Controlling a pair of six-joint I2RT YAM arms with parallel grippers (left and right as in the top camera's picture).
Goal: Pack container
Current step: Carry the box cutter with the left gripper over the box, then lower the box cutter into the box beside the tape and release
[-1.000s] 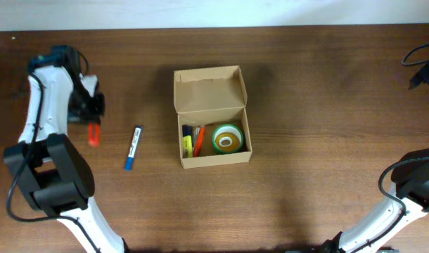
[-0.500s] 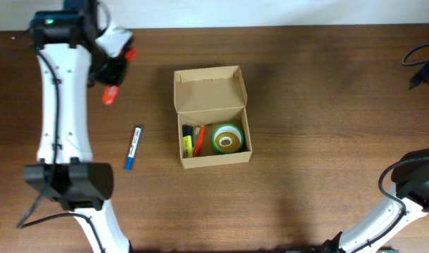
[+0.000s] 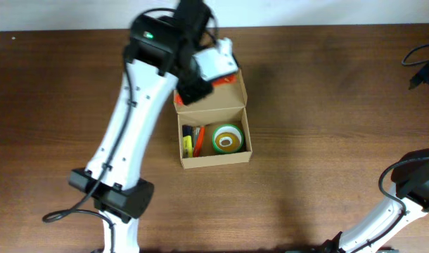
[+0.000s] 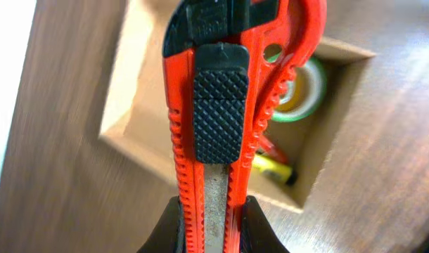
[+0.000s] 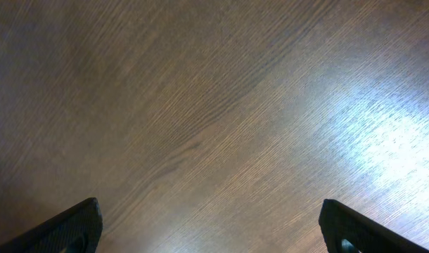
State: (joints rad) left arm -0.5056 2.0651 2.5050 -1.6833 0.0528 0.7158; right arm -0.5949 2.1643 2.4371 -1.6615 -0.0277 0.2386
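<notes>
The container (image 3: 216, 161) is a tan cardboard box, open, with its flap lid up at the back. It holds a green tape roll (image 3: 227, 138), a yellow marker (image 3: 187, 146) and an orange pen (image 3: 199, 140). My left gripper (image 3: 201, 83) hovers over the lid, shut on a red utility knife (image 4: 214, 105) with a black slider. In the left wrist view the knife fills the middle, with the box (image 4: 133, 91) and tape roll (image 4: 307, 88) below it. My right gripper (image 5: 211, 228) is open and empty over bare wood.
The left arm (image 3: 133, 119) stretches from the front edge up across the table's left middle and hides what lies under it. The right arm's base (image 3: 415, 184) sits at the lower right. A black cable (image 3: 422, 60) lies at the far right edge.
My left arm has swung right from the table's far left to above the box lid, carrying the red knife. The blue pen seen earlier is now hidden under the arm. The right arm has not moved.
</notes>
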